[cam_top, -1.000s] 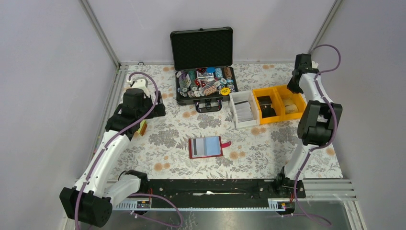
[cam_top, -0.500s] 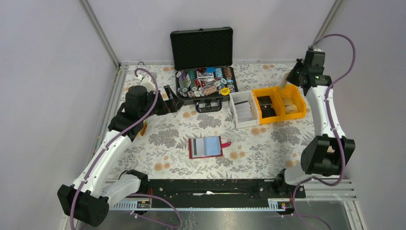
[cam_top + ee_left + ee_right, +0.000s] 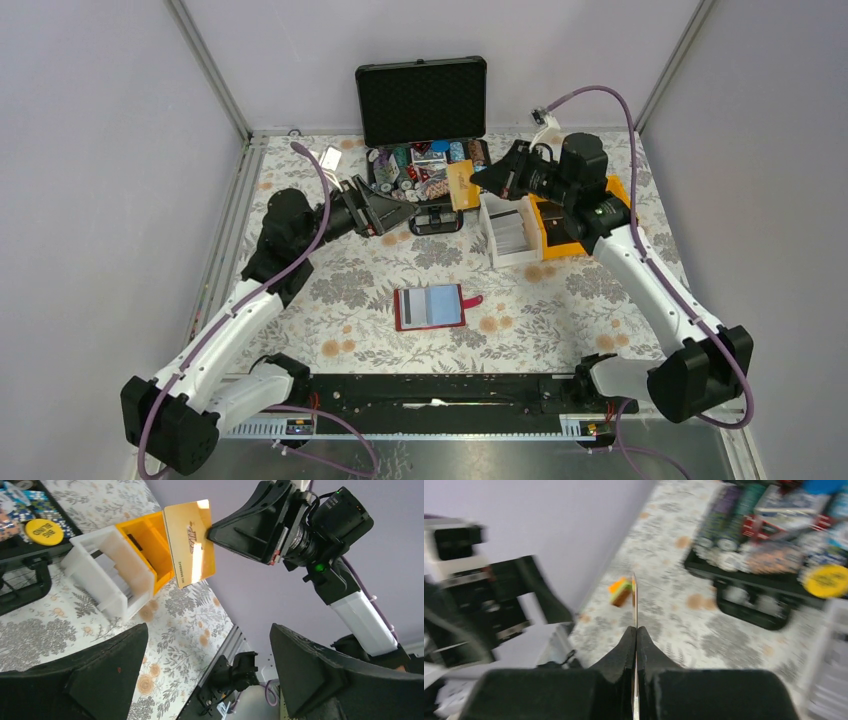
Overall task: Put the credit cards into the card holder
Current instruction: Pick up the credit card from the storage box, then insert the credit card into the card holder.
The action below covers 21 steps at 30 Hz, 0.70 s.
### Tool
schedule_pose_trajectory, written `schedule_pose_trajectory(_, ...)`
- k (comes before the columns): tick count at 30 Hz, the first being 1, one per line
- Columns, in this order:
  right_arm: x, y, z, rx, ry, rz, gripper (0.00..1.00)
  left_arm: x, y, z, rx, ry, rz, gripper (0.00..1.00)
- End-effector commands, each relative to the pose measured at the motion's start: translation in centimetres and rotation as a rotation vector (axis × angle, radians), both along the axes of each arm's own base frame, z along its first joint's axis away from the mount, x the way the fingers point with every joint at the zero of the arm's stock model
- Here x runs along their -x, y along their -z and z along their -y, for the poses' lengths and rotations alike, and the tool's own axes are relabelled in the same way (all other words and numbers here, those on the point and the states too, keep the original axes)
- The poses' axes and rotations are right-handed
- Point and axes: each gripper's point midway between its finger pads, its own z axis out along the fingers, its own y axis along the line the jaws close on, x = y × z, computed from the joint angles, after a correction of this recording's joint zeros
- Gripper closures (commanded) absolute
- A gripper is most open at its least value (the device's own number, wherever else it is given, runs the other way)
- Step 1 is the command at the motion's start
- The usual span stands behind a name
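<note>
The dark red card holder (image 3: 432,307) lies open on the floral cloth at the centre, with pale cards in its slots. My right gripper (image 3: 482,181) is shut on a tan-gold credit card (image 3: 461,185), held in the air in front of the black case. The card shows flat in the left wrist view (image 3: 190,542) and edge-on in the right wrist view (image 3: 635,600). My left gripper (image 3: 398,208) is open and empty, left of the card and pointing at it. More credit cards (image 3: 510,231) stand in the white bin (image 3: 501,258).
An open black case (image 3: 425,130) of poker chips stands at the back. Two yellow bins (image 3: 583,216) sit right of the white bin. A small orange block (image 3: 620,591) lies on the cloth at the left. Frame posts and walls close the sides.
My right arm has swung from the back right corner leftward with the gold card to in front of the case. My left gripper has moved right toward the case.
</note>
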Motion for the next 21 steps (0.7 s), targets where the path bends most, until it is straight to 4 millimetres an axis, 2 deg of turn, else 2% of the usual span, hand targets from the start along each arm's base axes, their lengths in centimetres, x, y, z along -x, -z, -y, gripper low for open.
schedule_pose_trajectory(1,4.8,-8.5,-3.3,-0.243,-0.235,0.19,1.0,2.2,-4.7,0.7,0.129,0.099,0.145,0.04)
schedule_pose_trajectory(3,6.1,-9.8,-3.7,-0.28,-0.296,0.218,1.0,2.5,-5.0,0.6,0.13,0.106,0.161,0.07)
schedule_pose_trajectory(6,7.8,-10.9,-4.0,-0.327,-0.37,0.229,1.0,3.4,-5.7,0.8,0.141,0.143,0.198,0.15)
schedule_pose_trajectory(10,9.0,-11.7,-4.2,-0.37,-0.441,0.22,1.0,4.4,-6.4,1.3,0.156,0.194,0.231,0.27)
schedule_pose_trajectory(13,9.4,-11.8,-4.5,-0.395,-0.484,0.182,1.0,5.0,-6.8,1.6,0.162,0.218,0.254,0.31)
schedule_pose_trajectory(21,9.5,-11.6,-5.0,-0.416,-0.534,0.103,1.0,5.0,-7.0,2.0,0.169,0.224,0.26,0.41)
